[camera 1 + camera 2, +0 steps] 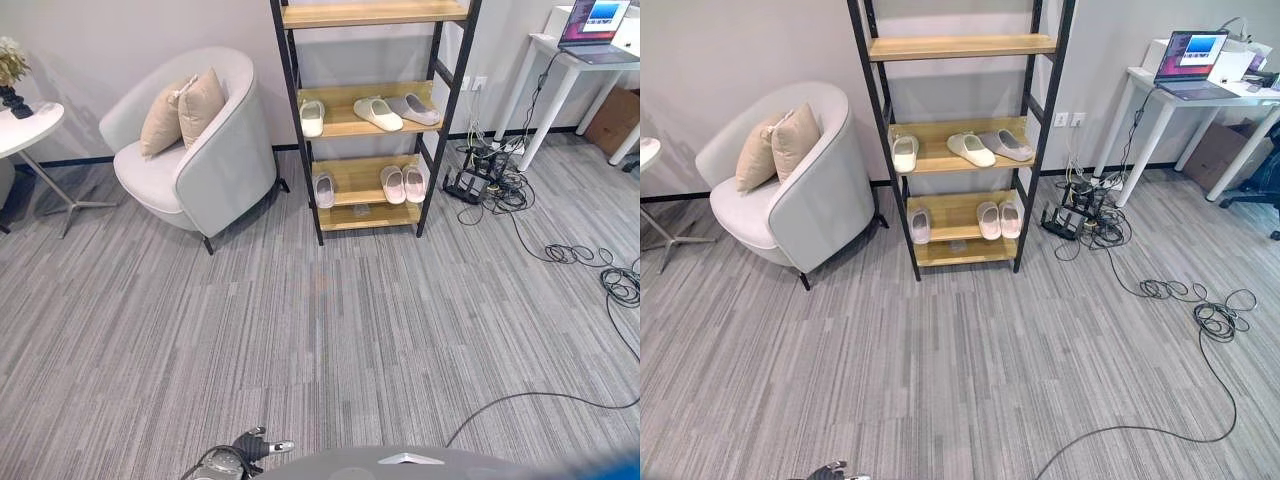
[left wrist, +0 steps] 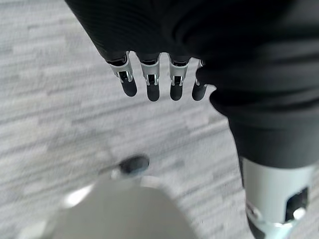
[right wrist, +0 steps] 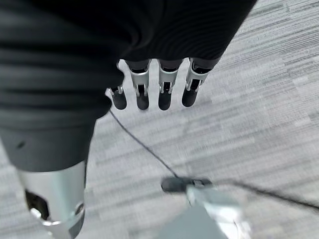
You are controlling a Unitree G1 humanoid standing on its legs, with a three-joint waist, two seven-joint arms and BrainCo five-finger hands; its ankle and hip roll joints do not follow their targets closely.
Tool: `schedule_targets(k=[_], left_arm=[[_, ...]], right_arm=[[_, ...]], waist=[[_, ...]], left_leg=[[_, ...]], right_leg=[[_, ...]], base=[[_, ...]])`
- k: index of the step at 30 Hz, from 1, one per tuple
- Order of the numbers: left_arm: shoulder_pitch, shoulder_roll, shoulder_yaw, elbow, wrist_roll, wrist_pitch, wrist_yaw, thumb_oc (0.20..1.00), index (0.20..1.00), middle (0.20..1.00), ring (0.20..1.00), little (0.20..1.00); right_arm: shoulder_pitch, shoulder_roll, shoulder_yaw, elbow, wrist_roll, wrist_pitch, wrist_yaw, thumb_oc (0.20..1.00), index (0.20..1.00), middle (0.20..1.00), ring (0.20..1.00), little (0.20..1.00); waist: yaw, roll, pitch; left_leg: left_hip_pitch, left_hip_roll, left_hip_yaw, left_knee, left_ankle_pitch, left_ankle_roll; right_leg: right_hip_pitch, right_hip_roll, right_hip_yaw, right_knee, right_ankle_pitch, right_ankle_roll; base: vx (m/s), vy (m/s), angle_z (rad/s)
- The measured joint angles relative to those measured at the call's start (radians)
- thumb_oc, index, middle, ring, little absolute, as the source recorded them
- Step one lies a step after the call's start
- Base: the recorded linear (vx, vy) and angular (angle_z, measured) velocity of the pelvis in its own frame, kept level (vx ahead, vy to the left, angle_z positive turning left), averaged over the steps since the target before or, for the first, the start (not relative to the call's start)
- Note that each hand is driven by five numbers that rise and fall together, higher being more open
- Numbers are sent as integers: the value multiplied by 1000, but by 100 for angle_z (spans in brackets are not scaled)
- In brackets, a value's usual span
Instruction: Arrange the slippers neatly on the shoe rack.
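Left robot hand (image 2: 149,74): nearest the camera, hanging over the carpet (image 1: 320,320) well apart from the rack; fingers (image 2: 128,87) straight and relaxed, thumb apart, grasping nothing. It also appears at the bottom edge of the left eye view.
Right robot hand (image 3: 149,84): over the carpet, well apart from the rack; fingers (image 3: 142,99) straight, released, grasping nothing.
Rack (image 1: 290,100): black frame with wooden shelves, standing against the wall; landmark for all entries below.
Middle shelf (image 1: 345,124): one cream slipper (image 1: 312,117) at the left end, toe toward the front; a second cream slipper (image 1: 378,113) and a grey slipper (image 1: 413,108) toward the right end, side by side and both angled across the shelf.
Lower shelf (image 1: 355,180): one grey slipper (image 1: 324,189) at the left end; a pink pair (image 1: 403,184) at the right end, side by side, toes toward the front.
Bottom board (image 1: 365,216): lowest level of the rack, carrying a small flat item too small to identify.
Top shelf (image 1: 370,14): the highest board visible on the rack.
Armchair (image 1: 200,150): light grey, just left of the rack, with two beige cushions (image 1: 183,110) leaning on its back.
Round surface (image 1: 25,125): white, left of the rack beyond the armchair.
White surface (image 1: 575,55): right of the rack, carrying an open laptop (image 1: 598,28).
Cables (image 1: 560,250): black, on the carpet right of the rack.
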Motion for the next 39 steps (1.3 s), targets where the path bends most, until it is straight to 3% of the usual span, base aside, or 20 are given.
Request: schedule_targets(k=[3,7,11,15,16,17,19,20,22,23,24,25,27,29,30,31,34,35,37,39], left_arm=[[-8,14,-32,-10,-10,0,1,1000,1000,1000,1000,1000],[-62,29,-144,-23,31,5,16,1000,1000,1000,1000,1000],[-100,23,-158,-126,29,-5,23,1000,1000,1000,1000,1000],[-152,12,-115,-121,18,-13,23,1000,1000,1000,1000,1000],[-172,25,-114,-124,21,-23,26,1000,1000,1000,1000,1000],[-166,28,-95,-110,22,-23,26,1000,1000,1000,1000,1000],[-145,40,-89,-46,28,-26,30,1000,1000,1000,1000,1000],[-135,39,-58,-30,27,-22,33,1000,1000,1000,1000,1000],[-97,47,-1,51,31,-17,37,1000,1000,1000,1000,1000],[-81,49,23,105,39,4,37,1000,1000,1000,1000,1000],[-69,43,16,105,54,4,36,1000,1000,1000,1000,1000],[-63,63,-30,79,60,11,36,1000,1000,1000,1000,1000],[-100,59,-69,39,61,9,35,1000,1000,1000,1000,1000],[-160,68,-100,-11,60,3,38,1000,1000,1000,1000,1000],[-189,61,-100,-31,59,3,45,1000,1000,1000,1000,1000],[-194,48,-99,-31,59,2,45,1000,1000,1000,1000,1000],[-188,43,-94,-30,59,0,46,1000,1000,1000,1000,1000],[-170,42,-96,-19,59,4,47,1000,1000,1000,1000,1000],[-103,48,-96,35,61,10,45,1000,1000,1000,1000,1000],[-72,26,-91,46,61,11,37,1000,1000,1000,1000,1000]], right_arm=[[-14,61,26,-28,-6,0,-4,1000,1000,1000,1000,1000],[-60,12,80,-46,-66,1,-9,1000,1000,1000,1000,1000],[-68,4,102,-35,-111,0,-8,1000,1000,1000,1000,1000],[-76,15,111,-17,-144,2,-8,1000,1000,1000,1000,1000],[-113,14,132,14,-165,14,-8,1000,1000,1000,1000,1000],[-137,13,133,15,-171,12,-9,1000,1000,1000,1000,1000],[-194,11,143,12,-177,12,-9,1000,1000,1000,1000,1000],[-217,8,144,1,-177,1,-9,1000,1000,1000,1000,1000],[-217,8,137,12,-177,-6,-9,1000,1000,1000,1000,1000],[-188,10,127,58,-177,-7,-12,1000,1000,1000,1000,1000],[-159,-9,128,52,-177,-7,-13,1000,1000,1000,1000,1000],[-105,23,132,38,-177,0,-12,1000,1000,1000,1000,1000],[-66,37,150,-1,-177,1,-3,1000,1000,1000,1000,1000],[-80,27,158,-71,-176,2,-8,1000,1000,1000,1000,1000],[-105,18,148,-116,-178,-3,-6,1000,1000,1000,1000,1000],[-112,20,144,-146,-178,-15,-6,1000,1000,1000,1000,1000],[-110,18,144,-139,-177,-20,-1,1000,1000,1000,1000,1000],[-111,26,143,-136,-178,-18,1,1000,1000,1000,1000,1000],[-98,36,145,-119,-178,-18,2,1000,1000,1000,1000,1000],[-85,24,144,-106,-179,-9,1,1000,1000,1000,1000,1000]], waist=[[2,-9,22],[-27,0,39],[-27,7,67],[7,-52,136],[28,-53,155],[24,-48,154],[34,-25,151],[41,-25,158],[52,-80,123],[39,-98,68],[34,-70,47],[32,-83,24],[34,-99,11],[31,-105,13],[22,-69,44],[23,-29,63],[-11,-28,52],[-21,-37,65],[-35,-61,52],[-21,-33,56]], left_leg=[[-1,4,0,-1,1,-6],[-17,13,-6,9,5,-19],[-27,38,-7,49,-7,-66],[-393,30,14,664,28,-142],[-460,56,75,584,21,-121],[-451,60,82,407,37,-111],[-414,59,23,34,78,-128],[-407,53,17,20,91,-105],[-353,-28,35,127,102,-53],[-287,-93,87,169,72,54],[-237,-89,92,132,64,109],[-127,-81,71,31,39,168],[-86,-85,28,37,-1,167],[-75,-85,14,69,-30,157],[-32,-59,-10,116,-95,190],[42,-34,-30,115,-139,170],[132,-13,-86,59,-179,104],[173,7,-93,54,-194,68],[256,52,-90,61,-238,-7],[257,106,-75,186,-223,-86]], right_leg=[[-2,2,-1,-4,-4,1],[-10,12,-5,-4,-12,3],[-17,36,-6,19,-39,-35],[-32,-3,-1,29,-44,-99],[-15,1,11,9,-39,-53],[0,9,18,-1,-44,-46],[34,58,78,1,-64,-15],[58,72,92,0,-66,-12],[121,37,102,1,-135,59],[133,30,91,61,-148,80],[125,61,85,119,-148,80],[76,63,80,317,-185,87],[-49,-32,61,541,-239,107],[-232,-130,65,789,-187,142],[-333,-152,66,946,-109,129],[-405,-157,62,1049,-103,110],[-491,-153,100,693,-104,97],[-512,-128,117,506,-50,61],[-455,-44,159,234,116,62],[-376,15,164,235,138,-14]], base=[[28,-118,0],[61,-249,6],[31,-189,1],[133,-92,-2],[409,108,-6],[324,93,-47],[324,145,-82],[530,273,-109],[516,304,-74],[369,271,-24],[358,283,-6],[294,277,9],[251,286,31],[355,242,33],[378,127,9],[390,45,18],[274,-32,61],[333,-113,61],[247,-111,66],[254,-216,38]])
